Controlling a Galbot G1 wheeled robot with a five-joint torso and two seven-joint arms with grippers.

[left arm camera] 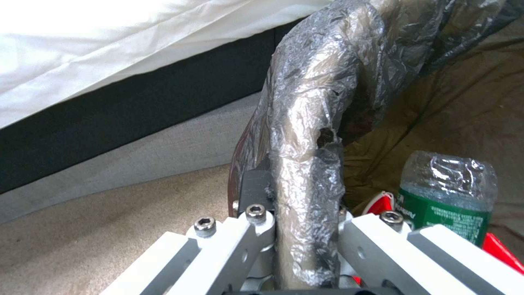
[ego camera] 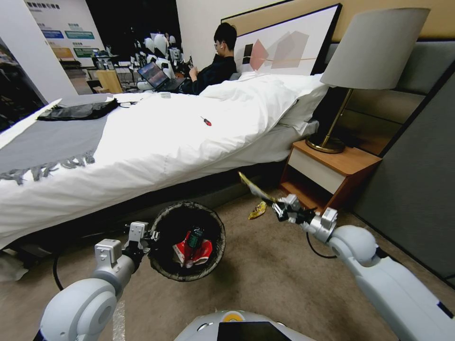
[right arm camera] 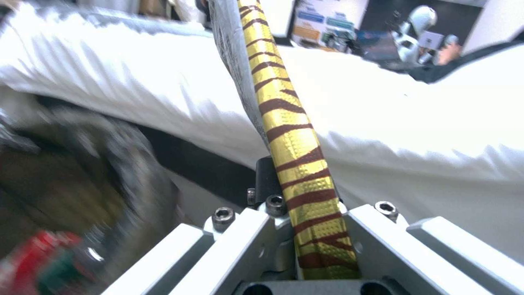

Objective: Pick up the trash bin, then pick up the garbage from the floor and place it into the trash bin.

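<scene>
The trash bin [ego camera: 163, 222], a round bucket with a dark bag liner over its rim, hangs above the carpet in front of me. My left gripper [ego camera: 150, 236] is shut on its left rim; in the left wrist view the jaws clamp the liner-wrapped rim [left arm camera: 306, 164]. Inside lie red-and-white cartons [ego camera: 201, 252] and a green-labelled plastic bottle [ego camera: 194, 238] [left arm camera: 445, 196]. My right gripper [ego camera: 276, 207] is shut on a shiny yellow snack wrapper [ego camera: 253, 187] [right arm camera: 289, 139], held up to the right of the bin. Another yellow wrapper [ego camera: 258, 210] lies on the floor by the nightstand.
A bed [ego camera: 156, 142] with white covers runs across the back, a small red-handled screwdriver [ego camera: 206, 121] on it. A wooden nightstand [ego camera: 332, 173] with a lamp [ego camera: 365, 61] stands to the right, beside a grey wall panel. Brown carpet [ego camera: 275, 274] lies open in front.
</scene>
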